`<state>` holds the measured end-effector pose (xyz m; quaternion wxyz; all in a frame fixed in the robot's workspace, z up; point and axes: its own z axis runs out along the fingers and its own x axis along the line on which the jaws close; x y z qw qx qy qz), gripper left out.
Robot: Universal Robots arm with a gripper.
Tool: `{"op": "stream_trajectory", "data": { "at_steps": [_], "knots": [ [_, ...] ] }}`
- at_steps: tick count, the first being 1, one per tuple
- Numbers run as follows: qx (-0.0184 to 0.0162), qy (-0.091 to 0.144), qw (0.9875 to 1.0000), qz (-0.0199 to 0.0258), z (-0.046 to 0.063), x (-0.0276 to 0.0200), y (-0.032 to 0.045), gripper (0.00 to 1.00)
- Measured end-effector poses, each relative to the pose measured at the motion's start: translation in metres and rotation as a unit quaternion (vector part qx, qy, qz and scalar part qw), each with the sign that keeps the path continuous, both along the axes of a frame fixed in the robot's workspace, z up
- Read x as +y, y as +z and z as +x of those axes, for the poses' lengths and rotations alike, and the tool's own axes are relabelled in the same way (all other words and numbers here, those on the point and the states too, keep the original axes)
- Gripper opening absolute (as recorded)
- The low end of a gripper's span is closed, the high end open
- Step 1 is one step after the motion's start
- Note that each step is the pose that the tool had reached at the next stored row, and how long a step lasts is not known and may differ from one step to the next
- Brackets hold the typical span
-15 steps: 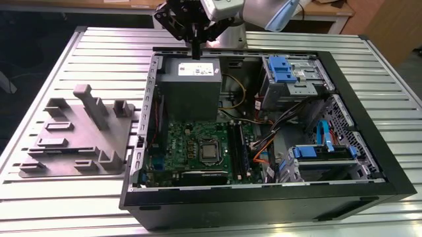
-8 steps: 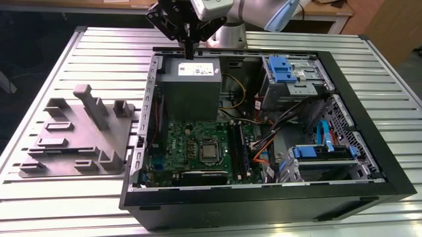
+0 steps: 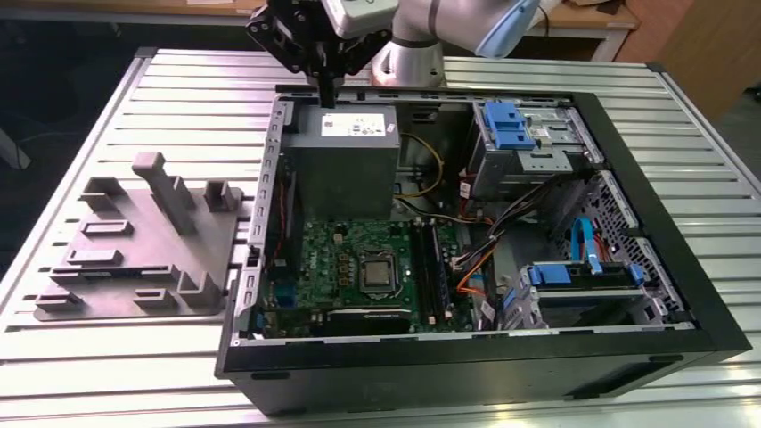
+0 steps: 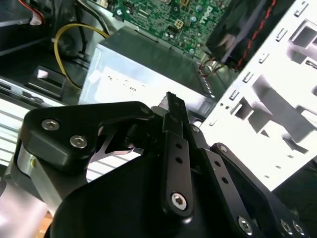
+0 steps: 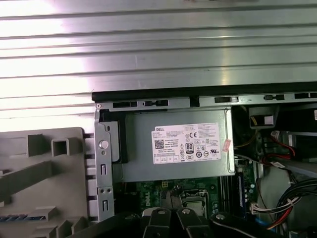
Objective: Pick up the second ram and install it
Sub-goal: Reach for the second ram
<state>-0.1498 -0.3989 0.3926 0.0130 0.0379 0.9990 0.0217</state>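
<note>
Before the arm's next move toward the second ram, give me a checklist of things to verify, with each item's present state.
1. Gripper free to grasp: ok, it is shut with nothing seen in it.
2. Gripper at the second ram: not ok, it hangs over the far edge of the power supply.
3. Second ram located: cannot tell from these views.
4. Case open, motherboard exposed: ok.
5. Memory slots free of cables: cannot tell; the cables run close beside them.
6. Grey tray beside the case, apart from the gripper: ok.
</note>
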Motion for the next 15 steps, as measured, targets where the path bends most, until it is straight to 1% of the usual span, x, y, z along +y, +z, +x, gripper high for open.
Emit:
{"op": "stream_trajectory", "data": {
  "at_steps": [15],
  "knots": [
    [0.0000, 0.000, 1.0000, 0.0000, -0.030, 0.0000, -0.0019, 0.10]
  ]
}}
